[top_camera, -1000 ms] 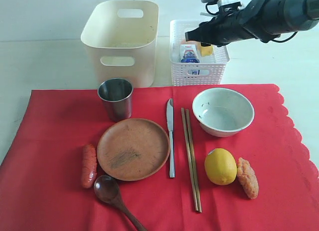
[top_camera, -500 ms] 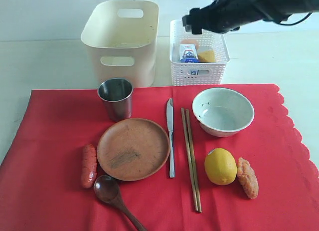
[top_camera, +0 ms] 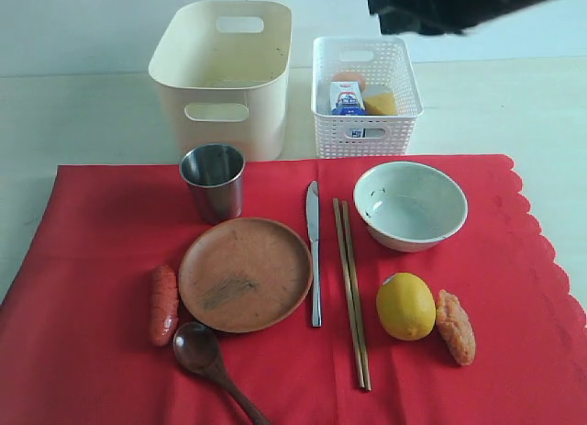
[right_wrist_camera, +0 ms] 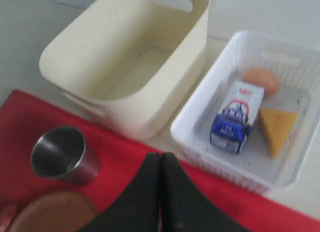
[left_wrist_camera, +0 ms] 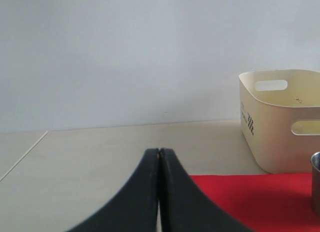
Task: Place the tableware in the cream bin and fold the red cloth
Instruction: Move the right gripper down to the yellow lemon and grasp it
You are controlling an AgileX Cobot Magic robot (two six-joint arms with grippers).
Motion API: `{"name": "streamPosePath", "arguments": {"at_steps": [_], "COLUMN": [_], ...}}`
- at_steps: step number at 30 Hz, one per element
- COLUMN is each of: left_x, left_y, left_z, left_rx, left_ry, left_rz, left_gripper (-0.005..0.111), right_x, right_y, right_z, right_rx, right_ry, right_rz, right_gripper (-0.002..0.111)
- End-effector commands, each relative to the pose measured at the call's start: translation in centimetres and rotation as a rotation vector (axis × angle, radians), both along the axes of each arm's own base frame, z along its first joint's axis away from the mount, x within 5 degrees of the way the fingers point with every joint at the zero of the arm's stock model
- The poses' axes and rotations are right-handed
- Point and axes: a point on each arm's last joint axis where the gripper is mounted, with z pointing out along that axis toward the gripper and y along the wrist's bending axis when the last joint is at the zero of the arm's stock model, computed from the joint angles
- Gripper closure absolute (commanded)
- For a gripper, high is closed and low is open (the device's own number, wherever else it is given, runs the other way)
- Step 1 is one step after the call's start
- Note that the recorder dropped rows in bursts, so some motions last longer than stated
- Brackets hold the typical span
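Observation:
The red cloth [top_camera: 514, 260] lies flat with the tableware on it: steel cup [top_camera: 213, 181], brown wooden plate [top_camera: 245, 274], table knife [top_camera: 315, 251], chopsticks [top_camera: 351, 292], white bowl [top_camera: 410, 205] and dark wooden spoon [top_camera: 206, 356]. Behind the cloth the cream bin [top_camera: 223, 76] stands empty. My right gripper [right_wrist_camera: 160, 157] is shut on nothing, high above the white basket's near edge; only its dark arm [top_camera: 449, 5] shows at the exterior view's top. My left gripper [left_wrist_camera: 159, 153] is shut and empty, high over the bare table left of the cloth [left_wrist_camera: 250, 199], with the bin [left_wrist_camera: 282, 119] beyond.
A white lattice basket [top_camera: 367, 136] beside the bin holds a milk carton [top_camera: 348, 102], a cheese wedge [top_camera: 381, 101] and an egg [right_wrist_camera: 260, 79]. On the cloth also lie a sausage [top_camera: 164, 304], a lemon [top_camera: 405, 306] and a browned food piece [top_camera: 456, 327].
My right arm has risen from over the basket toward the top of the exterior view and swung right. Nothing on the cloth has moved.

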Motion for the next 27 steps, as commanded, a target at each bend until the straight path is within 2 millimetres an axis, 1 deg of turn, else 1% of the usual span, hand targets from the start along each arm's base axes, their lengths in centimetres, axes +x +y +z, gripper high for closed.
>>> {"name": "streamPosePath", "arguments": {"at_steps": [1,2,4,7,9,11,13,15,18,20,21,27], "left_x": [-0.1,-0.1,-0.1,-0.1,-0.1,-0.1,-0.1,-0.1,-0.1,-0.1,-0.1,-0.1], "left_y": [0.0,0.0,0.0,0.0,0.0,0.0,0.0,0.0,0.0,0.0,0.0,0.0], "left_z": [0.0,0.0,0.0,0.0,0.0,0.0,0.0,0.0,0.0,0.0,0.0,0.0], "left_rx": [-0.002,-0.002,-0.002,-0.002,-0.002,-0.002,-0.002,-0.002,-0.002,-0.002,-0.002,-0.002], "left_ry": [-0.005,-0.005,-0.005,-0.005,-0.005,-0.005,-0.005,-0.005,-0.005,-0.005,-0.005,-0.005], "left_rz": [0.001,0.001,0.001,0.001,0.001,0.001,0.001,0.001,0.001,0.001,0.001,0.001], "left_gripper": [0.107,0.107,0.107,0.107,0.107,0.107,0.107,0.107,0.107,0.107,0.107,0.107], "right_x": [-6.3,-7.8,-10.1,-13.1,-14.3,-15.0,-15.2,-15.1,-14.7,-14.5,-14.4,-13.5], "right_y": [0.0,0.0,0.0,-0.2,-0.3,-0.5,-0.9,-1.1,-1.2,-1.1,-1.1,-1.1], "right_z": [-2.7,-3.6,-5.2,-7.5,-8.7,-9.8,-10.6,-11.3,-11.8,-12.2,-12.5,-14.5], "right_rx": [-0.017,-0.019,-0.015,-0.029,-0.033,-0.046,-0.069,-0.087,-0.114,-0.135,-0.146,-0.228], "right_ry": [0.034,0.051,0.078,0.124,0.165,0.195,0.207,0.194,0.183,0.183,0.189,0.205], "right_rz": [0.028,0.039,0.047,0.071,0.067,0.057,0.049,0.020,0.016,0.020,0.022,0.013], "right_gripper": [0.108,0.108,0.108,0.108,0.104,0.095,0.081,0.062,0.042,0.035,0.033,0.032]}}
